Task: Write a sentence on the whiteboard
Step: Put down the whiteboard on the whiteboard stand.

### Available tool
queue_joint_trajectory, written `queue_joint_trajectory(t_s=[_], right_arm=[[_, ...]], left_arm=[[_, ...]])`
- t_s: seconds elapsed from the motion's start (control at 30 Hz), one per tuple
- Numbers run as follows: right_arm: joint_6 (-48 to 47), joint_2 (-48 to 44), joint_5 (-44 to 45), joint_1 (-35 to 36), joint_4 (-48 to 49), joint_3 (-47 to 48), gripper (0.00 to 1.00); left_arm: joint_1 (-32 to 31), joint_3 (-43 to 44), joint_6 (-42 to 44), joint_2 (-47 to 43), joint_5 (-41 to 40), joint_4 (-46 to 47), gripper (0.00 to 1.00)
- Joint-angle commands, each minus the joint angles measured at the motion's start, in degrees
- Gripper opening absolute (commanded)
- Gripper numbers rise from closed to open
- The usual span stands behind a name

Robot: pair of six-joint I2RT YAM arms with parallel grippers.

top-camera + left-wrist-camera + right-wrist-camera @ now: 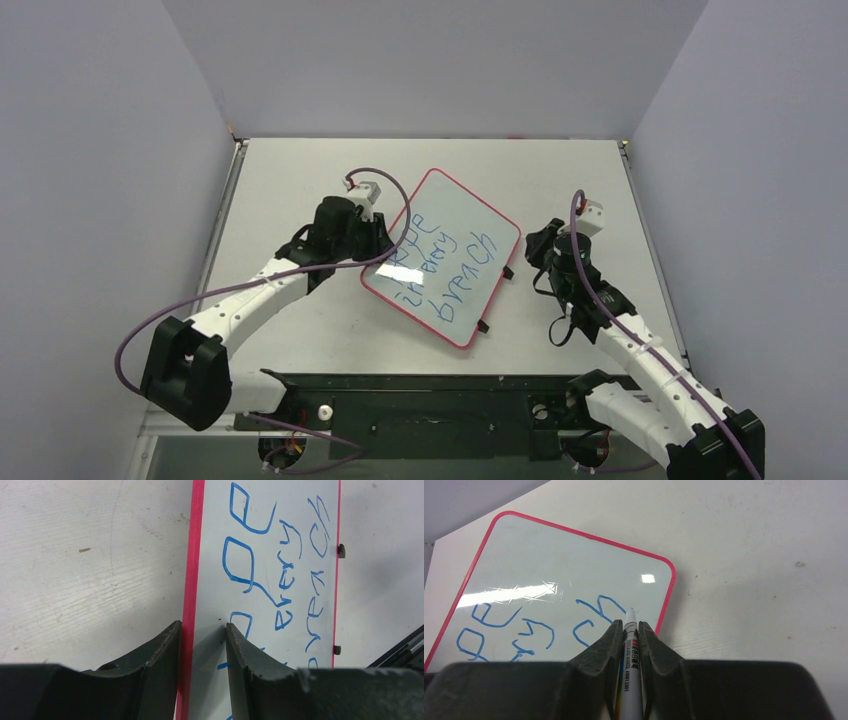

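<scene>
Nearest, right side: right gripper (630, 622) pinched tight on a marker (631, 660). White barrel, small print, a coloured stripe, white tip poking just past the fingertips. In the wrist view, tip lined up over the board's corner by the last letters; contact with the surface not determinable. From above, placed just beside the board's right edge.

Left side: left gripper (202, 625) parted, astride the board's left edge. One finger over bare table, the other over the white surface, rim (192, 555) running up through the gap. A strip of white showing between rim and inner finger.

Between the two: whiteboard (440, 195) tilted, its left side up off the table (300, 170), mid-table, turned diagonally. Glossy white, rounded corners, thin red-pink rim. Two small black clips (508, 272) on the edge facing the right arm. Bright glare streak near the lower left corner.

Sentence (440, 262) in blue, three slanted lines: "Hope", "in every", "breach". Shaky hand-drawn strokes, uneven letter sizes, first word largest. Line starts partly washed out by glare and crowded by the left gripper.

Farther: pale tabletop with faint scuffs and specks, then plain grey walls.
</scene>
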Motion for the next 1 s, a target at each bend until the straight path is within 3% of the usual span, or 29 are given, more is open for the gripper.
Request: queue_joint_trajectory(t_s=[0.0,0.53,0.97], right_arm=[[-1.11,0.31,1.47,0.14,-0.63,3.52,0.0],[-2.06,2.18,3.53,0.07,-3.06,5.55,0.0],[-2.68,0.49,4.02,0.12,-3.47,6.68,0.0]], left_arm=[[-0.66,-1.41,2.34,-0.64,-4.35,-3.18,0.33],[-3.31,0.76,3.54,-3.0,-3.7,-4.13,0.35],[-5.69,5.57,3.67,-4.4,-4.66,-7.78,0.45]])
